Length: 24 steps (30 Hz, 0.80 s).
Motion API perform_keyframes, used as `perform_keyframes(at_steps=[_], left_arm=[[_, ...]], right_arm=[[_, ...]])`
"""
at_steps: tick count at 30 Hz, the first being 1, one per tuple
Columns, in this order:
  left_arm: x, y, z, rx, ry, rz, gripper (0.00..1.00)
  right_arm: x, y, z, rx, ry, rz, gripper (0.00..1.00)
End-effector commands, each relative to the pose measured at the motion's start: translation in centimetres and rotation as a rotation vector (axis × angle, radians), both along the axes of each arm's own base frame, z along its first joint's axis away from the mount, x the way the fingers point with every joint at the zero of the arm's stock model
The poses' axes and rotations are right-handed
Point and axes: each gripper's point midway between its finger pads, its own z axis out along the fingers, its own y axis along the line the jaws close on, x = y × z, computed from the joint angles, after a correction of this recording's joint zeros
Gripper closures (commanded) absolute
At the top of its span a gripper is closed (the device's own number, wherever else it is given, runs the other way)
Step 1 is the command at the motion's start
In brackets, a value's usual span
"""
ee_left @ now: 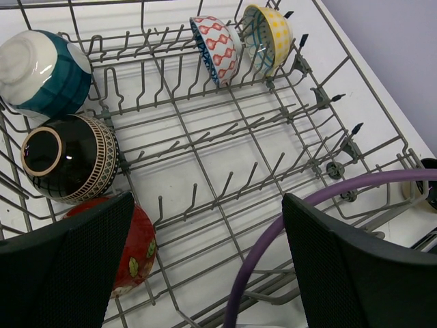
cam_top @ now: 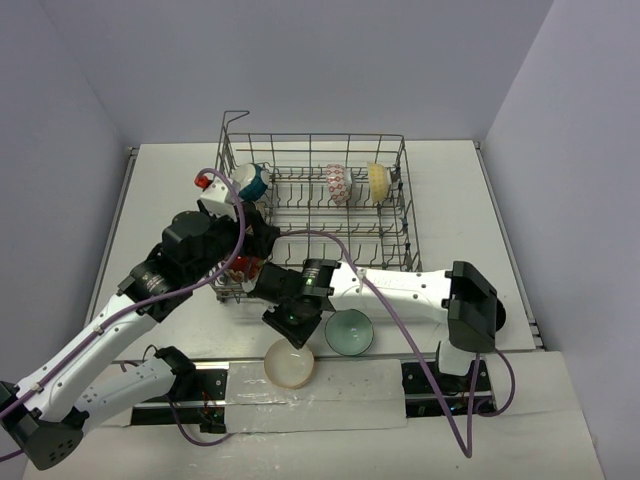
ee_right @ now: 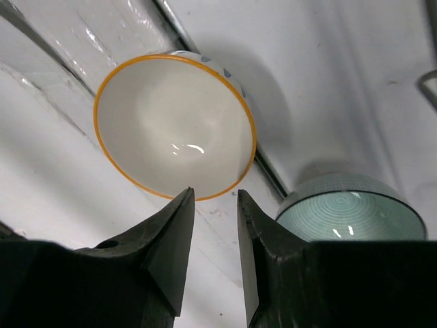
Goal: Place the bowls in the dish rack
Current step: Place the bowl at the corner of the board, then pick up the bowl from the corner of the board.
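Note:
The grey wire dish rack (cam_top: 404, 205) stands at the back of the table. It holds a teal-and-white bowl (ee_left: 41, 72), a black bowl (ee_left: 65, 157), a red bowl (ee_left: 138, 247), a red-patterned bowl (ee_left: 215, 48) and a yellow bowl (ee_left: 270, 31). My left gripper (ee_left: 208, 273) hangs wide open over the rack's near left part, holding nothing. In front of the rack a cream bowl with an orange rim (ee_right: 174, 123) and a pale green bowl (ee_right: 348, 205) rest upright on the table. My right gripper (ee_right: 214, 198) hovers at the cream bowl's far rim, jaws a little apart and empty.
A purple cable (ee_left: 273, 239) loops across the left wrist view over the rack's front edge. The right arm (cam_top: 400, 290) stretches leftwards along the front of the rack. Taped white strip (cam_top: 340, 385) runs along the table's near edge.

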Motion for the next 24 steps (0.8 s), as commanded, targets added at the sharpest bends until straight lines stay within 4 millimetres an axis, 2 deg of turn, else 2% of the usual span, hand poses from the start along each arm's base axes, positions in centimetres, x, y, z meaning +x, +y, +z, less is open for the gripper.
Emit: perform_keyframes(at_steps=[1,3,8,9,13,14,16,17,18,20,22,23,24], left_arm=[[-0.2,0.0,0.7,-0.004,-0.028,-0.019,0.06],[-0.3,0.0,0.8,-0.003,-0.034,-0.020,0.06],[-0.5,0.7,1.7,0.018,-0.058,0.000,0.05],[-0.5,0.6,1.9,0.021,-0.066,-0.003,0.05],[-1.2,0.1,3.2,0.010,-0.079,-0.041,0.06],[-1.4,0.0,3.0,0.016,-0.070,-0.053,0.07],[-1.7,-0.2,3.4,0.014,-0.067,-0.072,0.07],[-1.9,-0.2,3.3,0.015,-0.061,-0.083,0.08],[-2.1,-0.3,3.5,0.012,-0.062,-0.093,0.08],[-2.6,-0.5,3.9,0.002,-0.082,-0.124,0.09],[-2.9,-0.6,3.6,0.009,-0.085,-0.141,0.09],[-3.0,-0.7,3.4,0.014,-0.085,-0.157,0.09],[-3.1,-0.8,3.1,0.027,-0.088,-0.170,0.09]], right_arm=[[2.1,1.0,5.1,0.117,-0.143,-0.054,0.61],[3.6,0.6,5.9,0.114,-0.223,-0.100,0.60],[6.9,-0.4,9.7,0.179,-0.378,-0.256,0.60],[7.9,-1.0,10.8,0.202,-0.425,-0.298,0.60],[10.7,-2.9,13.2,0.286,-0.503,-0.446,0.60],[11.8,-3.7,13.6,0.301,-0.511,-0.505,0.60],[12.8,-4.9,14.5,0.353,-0.524,-0.567,0.57],[13.8,-5.8,14.8,0.365,-0.528,-0.613,0.45],[14.0,-6.6,14.8,0.380,-0.528,-0.634,0.46],[15.0,-7.2,15.3,0.417,-0.529,-0.671,0.64],[15.6,-8.1,15.7,0.435,-0.541,-0.702,0.61],[15.9,-8.4,15.8,0.435,-0.545,-0.708,0.54],[16.5,-9.1,16.2,0.436,-0.564,-0.732,0.53]])
